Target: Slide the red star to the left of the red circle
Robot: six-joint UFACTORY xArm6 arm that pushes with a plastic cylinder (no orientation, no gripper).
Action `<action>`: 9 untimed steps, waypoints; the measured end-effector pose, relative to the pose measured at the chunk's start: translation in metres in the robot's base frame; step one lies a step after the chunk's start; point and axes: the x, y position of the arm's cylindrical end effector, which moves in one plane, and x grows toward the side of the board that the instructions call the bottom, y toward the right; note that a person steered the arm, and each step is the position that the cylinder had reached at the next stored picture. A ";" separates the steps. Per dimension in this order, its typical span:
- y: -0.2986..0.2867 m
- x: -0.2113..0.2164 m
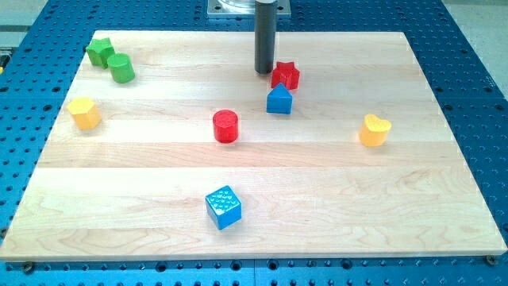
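Observation:
The red star (286, 75) lies on the wooden board at the view's upper middle, just above the blue house-shaped block (279, 99) and nearly touching it. The red circle, a short cylinder (225, 125), stands near the board's middle, down and to the left of the star. My tip (263, 71) is at the star's left side, close to it or touching it, and up and to the right of the red circle.
A green star (99, 52) and a green cylinder (121, 68) sit at the upper left. A yellow block (83, 113) is at the left, a yellow heart (374, 130) at the right, a blue cube (223, 206) near the bottom.

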 end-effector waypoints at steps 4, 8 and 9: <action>-0.049 0.052; -0.133 0.070; -0.112 0.108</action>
